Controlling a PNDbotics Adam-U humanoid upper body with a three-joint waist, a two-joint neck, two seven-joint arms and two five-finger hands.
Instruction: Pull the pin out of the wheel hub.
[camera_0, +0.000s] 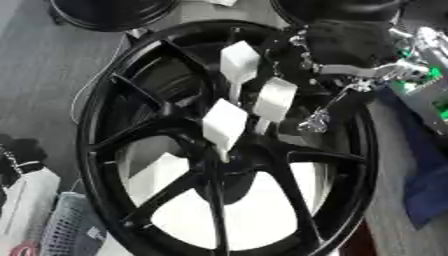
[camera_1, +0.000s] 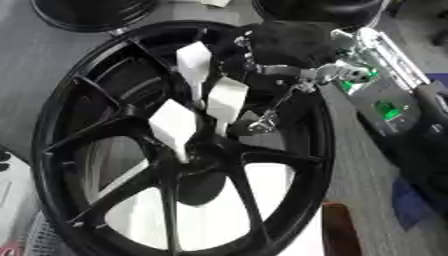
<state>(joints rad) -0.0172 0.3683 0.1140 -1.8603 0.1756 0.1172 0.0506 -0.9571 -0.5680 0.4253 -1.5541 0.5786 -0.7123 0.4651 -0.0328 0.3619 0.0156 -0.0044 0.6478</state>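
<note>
A black spoked wheel hub (camera_0: 96, 125) fills the middle of both views. Three white pins with thick cube-shaped heads stick out near its centre: one highest (camera_0: 238, 62), one in the middle (camera_0: 276, 100), and one lowest (camera_0: 225, 125). My right hand (camera_0: 346, 42), black with silver fingers (camera_0: 317, 120), comes in from the upper right over the rim. One long finger reaches down to just right of the middle pin's stem, and the pin's head sits between the fingers. The fingers look spread and fairly straight. My left hand shows at the left edge of the left eye view.
Two more black wheels lie at the far edge, upper left (camera_0: 109, 12) and upper right (camera_0: 341, 7). My silver right forearm with green lights is right of the hub, with a blue cloth (camera_0: 429, 185) below it. A grey basket (camera_0: 66, 225) and a white box (camera_0: 26, 200) sit at lower left.
</note>
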